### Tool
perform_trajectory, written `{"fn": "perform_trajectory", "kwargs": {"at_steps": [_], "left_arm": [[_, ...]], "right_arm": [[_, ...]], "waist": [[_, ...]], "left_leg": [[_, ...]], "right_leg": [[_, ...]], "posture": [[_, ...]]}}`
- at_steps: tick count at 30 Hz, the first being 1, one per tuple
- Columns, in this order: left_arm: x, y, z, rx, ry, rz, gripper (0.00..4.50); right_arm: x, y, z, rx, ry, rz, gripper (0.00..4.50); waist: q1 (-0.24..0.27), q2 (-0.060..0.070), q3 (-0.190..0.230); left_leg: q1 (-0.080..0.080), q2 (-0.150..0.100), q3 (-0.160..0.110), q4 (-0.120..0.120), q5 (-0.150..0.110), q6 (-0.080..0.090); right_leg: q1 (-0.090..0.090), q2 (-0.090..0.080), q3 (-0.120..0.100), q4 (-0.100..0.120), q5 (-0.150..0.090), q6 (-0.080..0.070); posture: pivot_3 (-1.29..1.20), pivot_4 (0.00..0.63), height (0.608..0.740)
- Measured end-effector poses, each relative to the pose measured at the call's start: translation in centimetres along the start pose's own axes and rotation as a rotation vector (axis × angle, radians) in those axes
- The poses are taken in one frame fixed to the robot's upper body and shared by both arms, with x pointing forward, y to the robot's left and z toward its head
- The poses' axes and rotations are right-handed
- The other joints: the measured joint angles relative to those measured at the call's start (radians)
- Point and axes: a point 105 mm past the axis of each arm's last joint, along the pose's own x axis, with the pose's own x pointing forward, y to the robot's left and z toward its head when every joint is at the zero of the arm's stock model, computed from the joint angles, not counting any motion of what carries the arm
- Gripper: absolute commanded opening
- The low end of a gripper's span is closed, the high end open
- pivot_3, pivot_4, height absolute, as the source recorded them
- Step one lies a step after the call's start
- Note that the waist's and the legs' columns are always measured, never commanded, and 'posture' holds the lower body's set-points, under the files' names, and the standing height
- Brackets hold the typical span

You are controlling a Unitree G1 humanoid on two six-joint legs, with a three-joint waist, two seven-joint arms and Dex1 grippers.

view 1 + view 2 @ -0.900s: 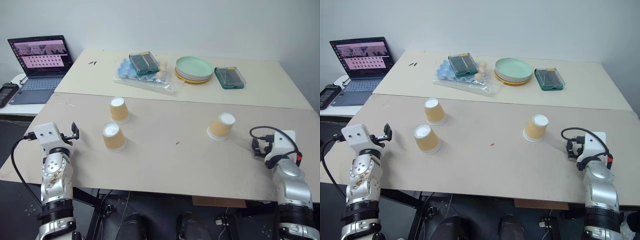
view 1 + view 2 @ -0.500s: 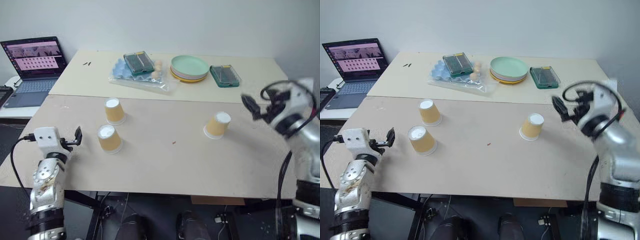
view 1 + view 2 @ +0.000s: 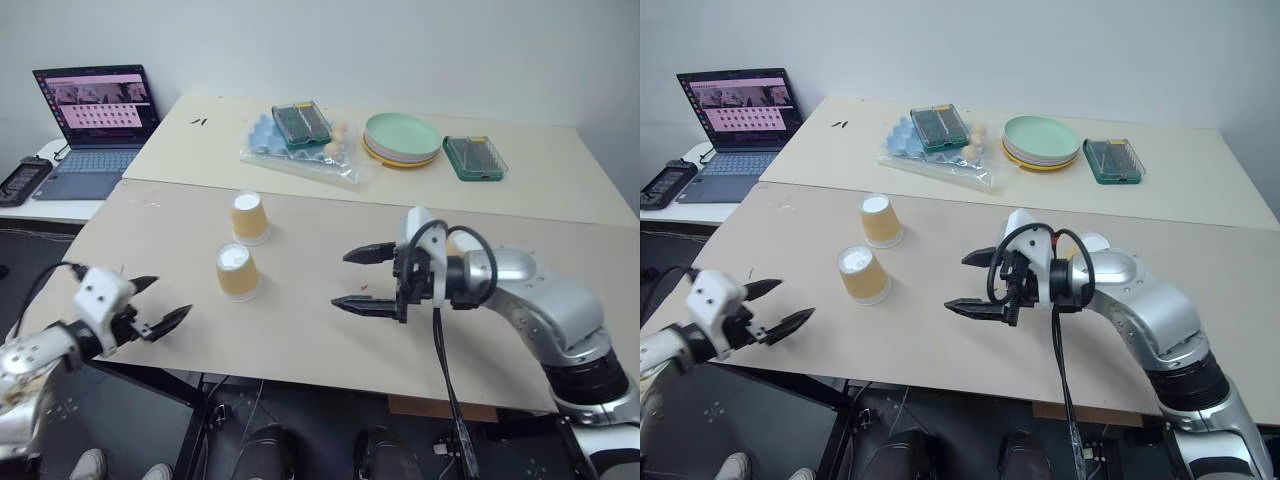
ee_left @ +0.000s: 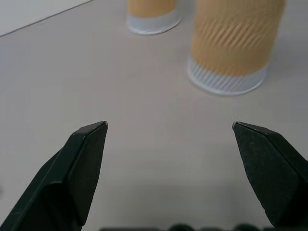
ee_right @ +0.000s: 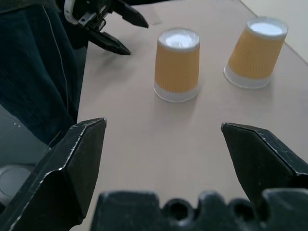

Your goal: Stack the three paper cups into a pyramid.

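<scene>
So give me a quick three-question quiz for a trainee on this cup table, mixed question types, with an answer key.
1. True or false: one paper cup is already stacked on top of another.
2. Multiple choice: the right gripper is A) shut on a cup, B) open and holding nothing, C) resting on the green plates.
3. Short answer: which device sits on the side table at the robot's far left?

Key
1. False. The near cup and the far cup stand upside down, apart on the table; the third cup is mostly hidden behind the right arm.
2. B. The left gripper is open too.
3. A laptop, screen lit.
</scene>
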Motion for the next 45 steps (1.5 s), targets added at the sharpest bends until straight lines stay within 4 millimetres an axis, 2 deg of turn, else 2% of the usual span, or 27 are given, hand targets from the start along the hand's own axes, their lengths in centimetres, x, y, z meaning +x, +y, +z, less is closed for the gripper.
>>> {"fn": "perform_trajectory", "kwargs": {"at_steps": [4,8,11,13,20,21,23,24,29,34,37,39,40,43,45], "left_arm": [[2.3,-0.7,1.2,0.038,-0.046,-0.080,4.44],[4.7,-1.4,1.9,0.039,-0.081,-0.148,4.44],[5.4,-1.3,2.1,0.042,-0.083,-0.167,4.44],[6.4,-1.2,3.2,0.041,-0.122,-0.180,4.44],[7.2,-1.2,4.3,0.030,-0.162,-0.197,4.44],[7.2,-1.3,4.3,0.027,-0.166,-0.203,3.93],[7.3,-1.4,4.4,0.028,-0.165,-0.211,3.53],[7.4,-1.4,4.4,0.028,-0.166,-0.215,3.09],[8.2,-1.4,4.8,0.012,-0.166,-0.225,3.09],[9.7,-2.3,6.4,0.011,-0.208,-0.266,3.09],[11.8,-4.5,8.2,0.003,-0.273,-0.338,3.09],[13.5,-7.2,10.1,-0.001,-0.334,-0.423,3.09],[14.5,-9.7,11.0,0.002,-0.363,-0.504,3.09],[15.5,-13.3,11.2,0.015,-0.358,-0.624,3.09],[16.1,-14.3,10.9,0.025,-0.345,-0.654,3.09]], "right_arm": [[0.0,-0.2,-0.5,0.002,0.005,-0.029,4.50],[-0.2,-0.3,-1.8,0.038,0.023,-0.075,4.50],[-0.5,-0.5,-1.9,0.040,0.019,-0.104,4.50],[-0.8,-0.5,-1.9,0.034,0.019,-0.128,4.50],[-1.0,-0.6,-2.2,0.035,0.028,-0.163,4.50],[-1.0,-0.7,-2.3,0.034,0.029,-0.167,4.50],[-1.0,-0.8,-2.3,0.032,0.031,-0.176,4.50],[-1.0,-0.8,-2.3,0.031,0.032,-0.183,4.50],[-1.2,-1.1,-2.3,0.032,0.034,-0.200,4.50],[-1.5,-1.4,-2.1,0.028,0.034,-0.227,4.50],[-1.7,-1.7,-2.0,0.024,0.032,-0.248,4.50],[-1.7,-2.0,-1.7,0.012,0.028,-0.261,4.50],[-1.7,-2.1,-1.4,0.003,0.022,-0.268,4.50],[-1.8,-2.4,-1.1,-0.011,0.021,-0.283,4.50],[-1.8,-2.5,-1.3,-0.004,0.030,-0.291,4.50]], "waist": [[-0.007,0.000,0.000],[-0.013,0.000,0.000],[-0.017,0.000,0.000],[-0.014,0.000,0.000],[-0.015,0.000,0.000],[-0.015,0.000,0.000],[-0.016,0.000,0.000],[-0.016,0.000,0.000],[-0.012,0.000,0.000],[-0.006,-0.001,0.000],[0.000,-0.001,0.001],[0.006,-0.001,0.001],[0.005,-0.001,0.000],[-0.011,-0.001,0.001],[-0.016,-0.001,0.001]], "left_leg": [[0.000,0.001,0.001,0.000,0.000,0.000],[0.000,0.002,0.002,0.000,0.001,0.000],[0.000,0.002,0.002,0.000,0.001,0.000],[0.000,0.002,0.001,0.000,0.001,0.000],[0.001,0.002,0.001,0.001,0.001,0.000],[0.001,0.002,0.001,0.001,0.001,0.000],[0.001,0.002,0.001,0.001,0.001,0.000],[0.001,0.002,0.001,0.001,0.001,0.000],[0.000,0.002,0.001,0.002,0.001,0.000],[0.000,0.001,0.000,0.003,0.001,0.000],[0.000,0.001,0.000,0.004,0.001,0.000],[0.000,0.000,-0.001,0.005,0.000,0.001],[0.000,0.000,-0.001,0.006,0.000,0.001],[0.000,0.001,0.000,0.005,0.000,0.001],[0.000,0.002,0.000,0.005,0.001,0.000]], "right_leg": [[0.000,0.004,0.001,0.000,0.000,0.000],[0.000,0.006,0.001,-0.001,0.000,0.001],[0.000,0.006,0.002,-0.001,-0.001,0.001],[0.001,0.006,0.002,-0.001,-0.001,0.001],[0.001,0.006,0.002,-0.001,-0.001,0.001],[0.001,0.006,0.002,-0.001,-0.001,0.001],[0.001,0.006,0.002,-0.001,-0.001,0.001],[0.001,0.006,0.002,-0.001,-0.001,0.001],[0.002,0.006,0.002,-0.001,-0.001,0.001],[0.002,0.006,0.001,0.000,-0.001,0.001],[0.003,0.006,0.001,0.000,-0.001,0.001],[0.004,0.006,0.001,0.000,-0.001,0.002],[0.004,0.006,0.001,0.000,0.000,0.002],[0.003,0.008,0.002,0.000,0.000,0.002],[0.002,0.008,0.002,0.000,0.000,0.002]], "posture": [[0.00,0.150,0.706],[0.00,0.150,0.706],[0.00,0.150,0.706],[0.00,0.150,0.706],[0.00,0.150,0.706],[0.00,0.150,0.706],[0.00,0.150,0.706],[0.00,0.150,0.706],[0.00,0.150,0.706],[0.00,0.150,0.706],[0.00,0.150,0.706],[0.00,0.150,0.706],[0.00,0.150,0.706],[0.00,0.150,0.706],[0.00,0.150,0.706]]}}
